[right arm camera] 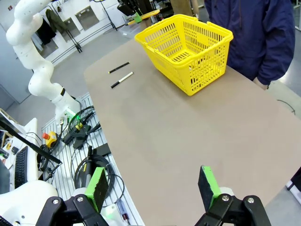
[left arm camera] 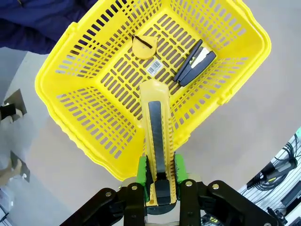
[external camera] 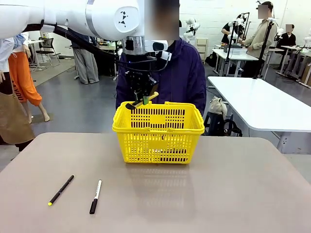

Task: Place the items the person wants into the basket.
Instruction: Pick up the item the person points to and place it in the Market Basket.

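Left gripper (left arm camera: 160,175) clamped on slim yellow-and-black utility knife (left arm camera: 157,136) above bright yellow lattice plastic basket (left arm camera: 89,136), right gripper (right arm camera: 153,186) spread wide; released here, probably landing near the rim, possibly bouncing out.

Slim yellow-and-black utility knife (external camera: 147,99) mostly in plain view in left tool (external camera: 141,98); bright yellow lattice plastic basket (left arm camera: 84,117) label print (left arm camera: 154,67) too small to read.
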Controlling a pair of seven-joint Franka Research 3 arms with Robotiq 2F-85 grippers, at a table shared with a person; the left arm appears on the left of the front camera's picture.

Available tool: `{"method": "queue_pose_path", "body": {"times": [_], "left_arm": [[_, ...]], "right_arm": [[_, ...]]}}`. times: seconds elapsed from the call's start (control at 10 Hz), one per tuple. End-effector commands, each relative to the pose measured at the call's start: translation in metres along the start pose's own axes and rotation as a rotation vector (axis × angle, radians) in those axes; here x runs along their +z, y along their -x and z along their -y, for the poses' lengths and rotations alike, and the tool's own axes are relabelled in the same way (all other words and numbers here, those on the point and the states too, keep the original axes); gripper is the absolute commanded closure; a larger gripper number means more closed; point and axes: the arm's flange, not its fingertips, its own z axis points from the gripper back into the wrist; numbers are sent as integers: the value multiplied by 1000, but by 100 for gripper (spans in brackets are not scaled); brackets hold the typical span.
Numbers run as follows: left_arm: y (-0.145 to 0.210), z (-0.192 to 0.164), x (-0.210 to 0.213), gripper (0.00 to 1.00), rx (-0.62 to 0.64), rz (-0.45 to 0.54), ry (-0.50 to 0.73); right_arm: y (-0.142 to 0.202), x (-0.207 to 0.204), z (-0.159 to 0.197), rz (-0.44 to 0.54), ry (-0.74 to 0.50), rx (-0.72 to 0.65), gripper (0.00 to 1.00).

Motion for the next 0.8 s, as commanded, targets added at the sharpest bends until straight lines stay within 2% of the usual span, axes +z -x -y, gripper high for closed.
{"method": "queue_pose_path", "body": {"times": [0.0,0.5,0.7], "left_arm": [[5,2,2,74,-9,-20,-2],[5,2,2,74,-9,-20,-2],[-10,-5,-11,73,-36,-39,12]], "right_arm": [[-2,0,1,29,-9,13,0],[-2,0,1,29,-9,13,0],[-2,0,1,29,-9,13,0]]}}
